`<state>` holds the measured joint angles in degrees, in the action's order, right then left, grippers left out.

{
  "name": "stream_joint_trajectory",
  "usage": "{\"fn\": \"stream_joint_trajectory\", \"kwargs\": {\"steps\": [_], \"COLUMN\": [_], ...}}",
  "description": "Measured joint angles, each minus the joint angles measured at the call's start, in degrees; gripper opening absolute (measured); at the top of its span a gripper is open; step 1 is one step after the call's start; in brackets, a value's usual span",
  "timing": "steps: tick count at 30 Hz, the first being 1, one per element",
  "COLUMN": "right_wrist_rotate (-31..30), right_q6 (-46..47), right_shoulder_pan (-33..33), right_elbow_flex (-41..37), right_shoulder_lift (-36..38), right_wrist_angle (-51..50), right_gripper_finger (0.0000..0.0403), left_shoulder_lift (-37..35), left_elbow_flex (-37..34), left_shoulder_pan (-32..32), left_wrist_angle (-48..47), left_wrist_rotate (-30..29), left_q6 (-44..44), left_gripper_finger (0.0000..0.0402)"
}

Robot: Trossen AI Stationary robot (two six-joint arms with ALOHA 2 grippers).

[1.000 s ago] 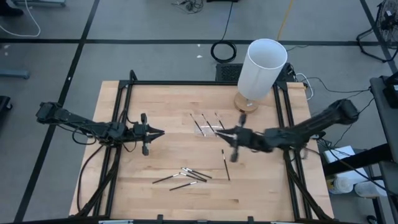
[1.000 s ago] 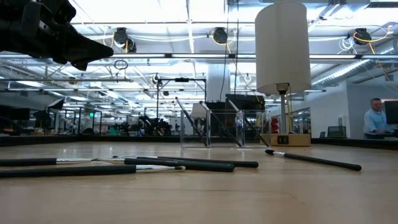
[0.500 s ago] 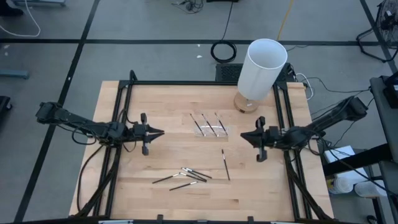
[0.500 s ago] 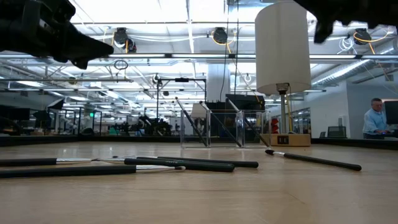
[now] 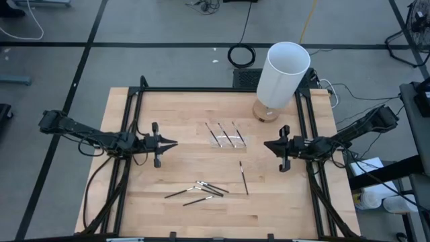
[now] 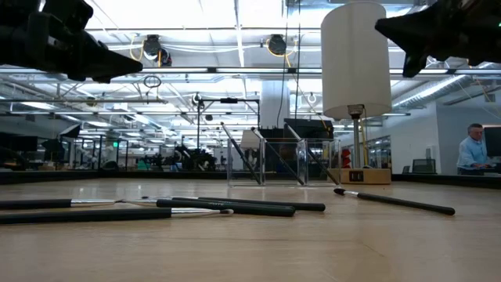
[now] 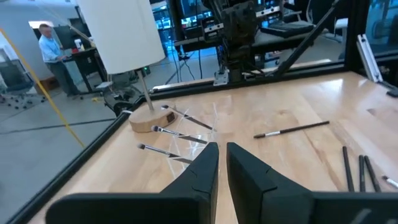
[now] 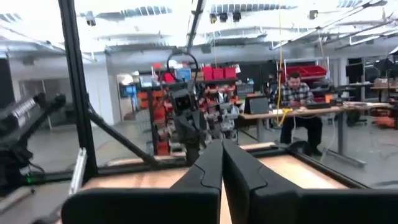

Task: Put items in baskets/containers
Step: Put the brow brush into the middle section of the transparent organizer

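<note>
The clear tray (image 5: 227, 141) stands mid-table, toward the far edge. Three dark sticks (image 5: 226, 134) lie slanted in it, their upper ends sticking out over its rim (image 6: 235, 139). Several more sticks (image 5: 201, 189) lie flat on the wood nearer the front, and a single one (image 5: 244, 178) lies to their right. My left gripper (image 5: 175, 142) hovers left of the tray, pointing level at it, shut on nothing but a thin slit (image 7: 222, 149). My right gripper (image 5: 264, 148) hovers right of the tray, facing it, fingers shut together (image 8: 222, 152) and holding nothing.
A tall white cylinder (image 5: 283, 70) on a round wooden base (image 5: 264, 112) stands at the far right, just behind the tray. Black frame rails (image 5: 132, 114) run along the table's left and right sides. People sit at desks in the room beyond (image 6: 472, 149).
My right gripper has drawn back from the tray toward the table's right edge and has sunk, so that it now shows at the top right of the low view. The sticks and the tray have kept their places.
</note>
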<state>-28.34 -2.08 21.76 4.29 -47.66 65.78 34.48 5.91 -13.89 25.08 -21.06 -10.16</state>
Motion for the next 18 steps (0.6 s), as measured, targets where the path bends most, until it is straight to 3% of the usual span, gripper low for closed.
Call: {"fn": "stream_joint_trajectory", "kwargs": {"steps": [10, 18], "right_wrist_rotate": [-0.09, -0.04], "right_q6": [-10.34, -28.89], "right_shoulder_pan": [0.02, -0.21], "right_elbow_flex": [0.02, 0.04], "right_shoulder_lift": [-0.02, 0.0], "right_wrist_angle": [-1.62, 2.81], "right_gripper_finger": [0.0, 0.0], "left_shoulder_lift": [0.0, 0.0], "left_elbow_flex": [0.0, 0.0], "left_shoulder_pan": [0.04, 0.04], "left_wrist_angle": [-2.89, -3.03], "left_wrist_rotate": [-1.35, -7.91], "left_q6": [1.34, 5.63], "left_gripper_finger": [0.0042, 0.0042]}}
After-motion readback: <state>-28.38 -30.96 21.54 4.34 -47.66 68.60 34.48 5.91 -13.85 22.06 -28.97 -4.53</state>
